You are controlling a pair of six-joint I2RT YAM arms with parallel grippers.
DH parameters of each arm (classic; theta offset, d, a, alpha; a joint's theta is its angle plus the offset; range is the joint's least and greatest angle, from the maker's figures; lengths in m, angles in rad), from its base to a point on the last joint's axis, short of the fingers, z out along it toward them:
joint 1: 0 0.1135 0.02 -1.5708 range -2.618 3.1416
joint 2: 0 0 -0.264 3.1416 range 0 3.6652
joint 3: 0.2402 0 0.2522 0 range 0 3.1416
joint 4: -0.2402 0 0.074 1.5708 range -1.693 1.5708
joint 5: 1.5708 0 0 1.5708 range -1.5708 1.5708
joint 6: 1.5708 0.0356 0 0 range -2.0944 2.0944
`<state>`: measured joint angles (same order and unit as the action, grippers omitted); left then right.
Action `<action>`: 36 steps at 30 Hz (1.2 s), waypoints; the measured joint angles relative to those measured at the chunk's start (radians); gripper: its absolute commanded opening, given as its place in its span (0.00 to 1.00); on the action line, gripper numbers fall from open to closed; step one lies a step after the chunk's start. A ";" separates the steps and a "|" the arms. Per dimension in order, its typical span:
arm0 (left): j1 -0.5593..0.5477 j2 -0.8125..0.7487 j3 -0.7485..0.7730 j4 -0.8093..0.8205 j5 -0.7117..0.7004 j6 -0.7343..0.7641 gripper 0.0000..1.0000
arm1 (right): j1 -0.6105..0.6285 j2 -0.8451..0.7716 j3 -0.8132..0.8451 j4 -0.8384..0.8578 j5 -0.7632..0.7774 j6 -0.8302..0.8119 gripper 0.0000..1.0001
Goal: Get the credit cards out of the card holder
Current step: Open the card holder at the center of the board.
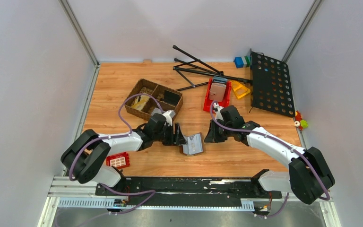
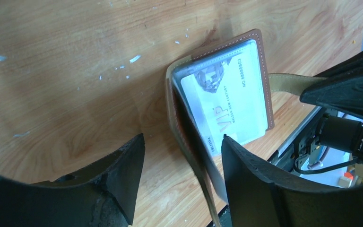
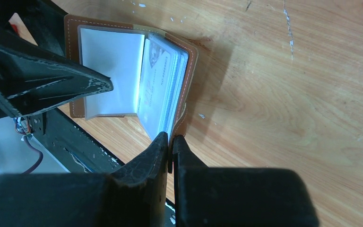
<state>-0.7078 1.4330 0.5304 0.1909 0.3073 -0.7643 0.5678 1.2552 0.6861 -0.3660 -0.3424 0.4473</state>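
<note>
The brown card holder [image 1: 193, 144] lies open on the wooden table between my two grippers. In the left wrist view its cover [image 2: 261, 61] holds a clear sleeve with a pale "VIP" credit card [image 2: 231, 99]. One flap stands up between the spread fingers of my left gripper [image 2: 184, 146], which is open. My right gripper [image 3: 171, 141] is shut on the holder's strap, at the edge of the half where several sleeved cards [image 3: 158, 90] fan out. The left gripper's finger [image 3: 42, 80] hovers over the flat half. In the top view the grippers [image 1: 179, 137] [image 1: 211, 135] flank the holder.
A wicker basket [image 1: 153, 98] stands behind the left arm. A red bin [image 1: 217, 92] with a pinkish-grey slab, a yellow piece [image 1: 240, 88], tripod legs [image 1: 198, 71] and a black perforated stand [image 1: 270, 82] lie at the back right. A red grid block [image 1: 118, 161] lies front left. The black rail [image 1: 179, 187] runs along the near edge.
</note>
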 measured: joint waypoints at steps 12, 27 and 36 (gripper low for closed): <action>-0.018 0.085 0.019 0.060 0.027 -0.029 0.11 | 0.000 0.000 0.000 0.016 -0.013 0.004 0.06; -0.001 -0.038 -0.018 0.068 0.050 -0.046 0.00 | -0.035 -0.089 -0.046 0.024 0.010 0.011 0.74; 0.031 -0.193 -0.019 0.068 0.085 -0.068 0.00 | -0.085 -0.171 -0.121 0.057 -0.024 0.041 1.00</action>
<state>-0.6769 1.2396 0.5110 0.2584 0.3927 -0.8318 0.4831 1.0840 0.5652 -0.3092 -0.3664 0.4885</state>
